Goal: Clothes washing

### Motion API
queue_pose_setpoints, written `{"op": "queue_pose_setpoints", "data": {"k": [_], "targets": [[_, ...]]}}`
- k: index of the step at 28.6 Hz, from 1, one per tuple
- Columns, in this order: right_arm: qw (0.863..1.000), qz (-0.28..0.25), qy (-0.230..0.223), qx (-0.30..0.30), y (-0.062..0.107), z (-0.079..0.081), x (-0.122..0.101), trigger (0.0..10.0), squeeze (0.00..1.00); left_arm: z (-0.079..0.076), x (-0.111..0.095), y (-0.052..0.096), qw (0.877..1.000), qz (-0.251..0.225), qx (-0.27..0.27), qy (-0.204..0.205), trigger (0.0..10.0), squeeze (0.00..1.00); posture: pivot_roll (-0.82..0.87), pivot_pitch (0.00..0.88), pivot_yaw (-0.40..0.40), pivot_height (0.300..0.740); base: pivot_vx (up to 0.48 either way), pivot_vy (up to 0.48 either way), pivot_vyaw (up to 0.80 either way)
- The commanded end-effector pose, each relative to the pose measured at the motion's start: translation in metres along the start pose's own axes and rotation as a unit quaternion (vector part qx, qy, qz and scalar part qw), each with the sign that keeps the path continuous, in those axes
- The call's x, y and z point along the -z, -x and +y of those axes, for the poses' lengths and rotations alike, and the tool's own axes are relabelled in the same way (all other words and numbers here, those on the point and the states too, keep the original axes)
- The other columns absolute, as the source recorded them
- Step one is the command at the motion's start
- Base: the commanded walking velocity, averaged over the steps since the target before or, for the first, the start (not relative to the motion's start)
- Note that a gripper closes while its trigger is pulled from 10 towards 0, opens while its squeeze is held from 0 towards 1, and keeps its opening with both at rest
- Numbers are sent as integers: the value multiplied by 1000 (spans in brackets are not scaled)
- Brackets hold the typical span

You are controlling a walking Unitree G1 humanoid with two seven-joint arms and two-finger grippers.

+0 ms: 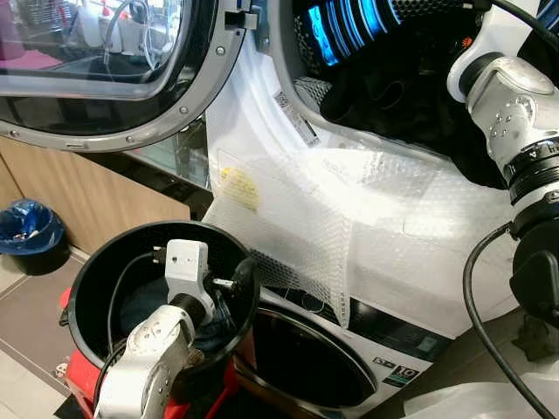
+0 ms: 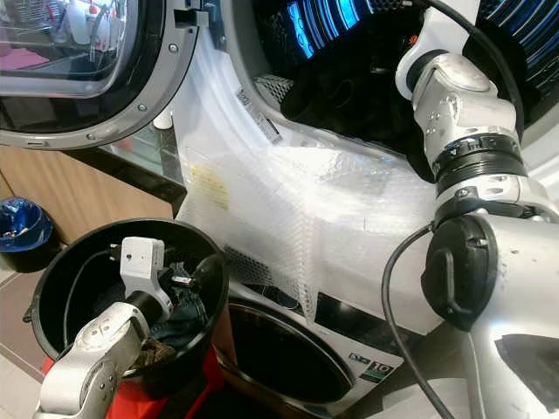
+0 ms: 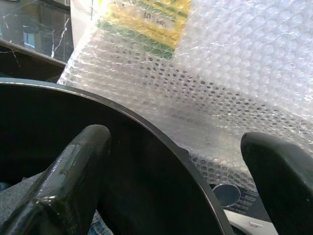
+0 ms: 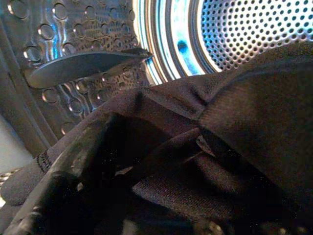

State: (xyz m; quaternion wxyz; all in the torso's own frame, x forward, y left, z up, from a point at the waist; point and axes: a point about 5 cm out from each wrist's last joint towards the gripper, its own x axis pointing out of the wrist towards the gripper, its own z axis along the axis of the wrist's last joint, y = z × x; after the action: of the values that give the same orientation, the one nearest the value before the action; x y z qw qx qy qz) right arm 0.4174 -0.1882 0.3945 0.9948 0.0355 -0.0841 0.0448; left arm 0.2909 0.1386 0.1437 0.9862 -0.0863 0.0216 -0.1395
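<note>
a: where is the right gripper (image 4: 146, 161) placed?

b: it is reached into the washer drum (image 4: 254, 34), buried in a dark garment (image 4: 234, 112). one black finger (image 4: 63, 171) is seen with cloth draped over and beside it. whether the cloth is actually pinched cannot be told; the view there is too dark.

a: and the left gripper (image 3: 176, 161)?

b: it is held wide apart over the rim of the black bucket (image 1: 96, 262), one finger (image 3: 73, 166) inside the rim, the other outside toward the bubble wrap (image 1: 393, 218). nothing is held. denim-coloured clothes (image 2: 179, 316) are seen below it, in the bucket.

a: what could go wrong?

b: the dark garment lies partly over the drum's lip, so if the right gripper is drawn out with a fold snagged on a finger, the cloth could be dragged back out. the bucket rim is straddled by the left gripper, so a careless descent could strike the rim and tip the bucket. the loose bubble wrap just beyond could also be caught.
</note>
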Motion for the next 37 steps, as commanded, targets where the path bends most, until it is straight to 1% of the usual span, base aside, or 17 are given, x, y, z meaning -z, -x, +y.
{"op": "queue_pose_setpoints", "data": {"k": [1, 5, 6, 7, 8, 10, 11, 13, 22, 25, 26, 28, 29, 30, 31, 32, 37], "targets": [[1000, 4, -2, 28, 3, -13, 2, 10000, 1000, -1, 3, -1, 1000, 4, 1, -3, 10000, 0, -60, 7, -111, 740, 0, 0, 0], [999, -3, -7, 31, 4, -18, -2, 10000, 1000, -3, 3, -1, 1000, 3, 1, -1, 10000, 0, -58, 0, -119, 740, 0, 0, 0], [999, 0, -14, 30, 6, -21, 0, 10000, 631, -3, 4, 0, 1000, 3, 2, 1, 10000, 0, -59, 0, -122, 740, 0, 0, 0], [999, 0, -14, 30, 6, -21, 0, 10000, 631, -3, 4, 0, 1000, 3, 2, 1, 10000, 0, -59, 0, -122, 740, 0, 0, 0], [999, 4, -20, 35, 8, -27, 3, 10000, 0, -3, 5, 0, 1000, 3, 1, 2, 10000, 0, -62, 0, -121, 740, 0, 0, 0], [999, 6, -24, 41, 9, -31, 4, 10000, 0, -3, 5, 0, 1000, 4, 1, 2, 10000, 0, -69, 0, -121, 740, 0, 0, 0], [997, 6, -41, 63, 13, -41, 7, 10000, 0, -3, 5, -2, 1000, 5, 2, 3, 10000, 0, -77, 0, -116, 740, 0, 0, 0], [997, 6, -47, 67, 14, -45, 8, 10000, 0, -4, 5, -3, 1000, 5, 4, 3, 10000, 0, -82, 0, -111, 740, 0, 0, 0], [995, -5, -74, 61, 22, -47, 2, 10000, 0, 1, 2, -7, 1000, 1, 0, -6, 10000, 0, -108, 3, -96, 740, 0, 0, 0], [996, -5, -75, 45, 25, -43, 1, 10000, 0, 2, 1, -7, 1000, -3, -2, -6, 10000, 0, -108, 3, -96, 740, 0, 0, 0], [997, -6, -80, 0, 28, -32, -3, 10000, 0, 2, 1, -8, 1000, -3, -2, -7, 10000, 0, -114, 8, -96, 740, 0, 0, 0], [996, -11, -80, -29, 33, -24, -7, 10000, 0, 2, 1, -8, 1000, -2, -2, -8, 10000, 0, -119, 13, -99, 740, 0, 0, 0], [996, -11, -80, -29, 33, -24, -7, 10000, 0, 2, 1, -8, 1000, -2, -2, -8, 10000, 0, -119, 13, -99, 740, 0, 0, 0], [995, -17, -69, -66, 44, -16, -10, 10000, 0, 2, 2, -7, 1000, -1, -2, -6, 10000, 0, -126, 16, -101, 740, 0, 0, 0], [995, -17, -69, -66, 44, -16, -10, 10000, 0, 2, 2, -7, 1000, -1, -2, -6, 10000, 0, -126, 16, -101, 740, 0, 0, 0], [994, -11, -47, -98, 55, -9, -7, 10000, 0, 1, 4, -7, 1000, 1, -2, -5, 10000, 0, -137, 19, -100, 740, 0, 0, 0], [988, -1, -28, -149, 73, 1, -1, 10000, 0, 0, 5, -8, 1000, 2, 1, -2, 10000, 0, -147, 23, -97, 740, 0, 0, 0]]}}
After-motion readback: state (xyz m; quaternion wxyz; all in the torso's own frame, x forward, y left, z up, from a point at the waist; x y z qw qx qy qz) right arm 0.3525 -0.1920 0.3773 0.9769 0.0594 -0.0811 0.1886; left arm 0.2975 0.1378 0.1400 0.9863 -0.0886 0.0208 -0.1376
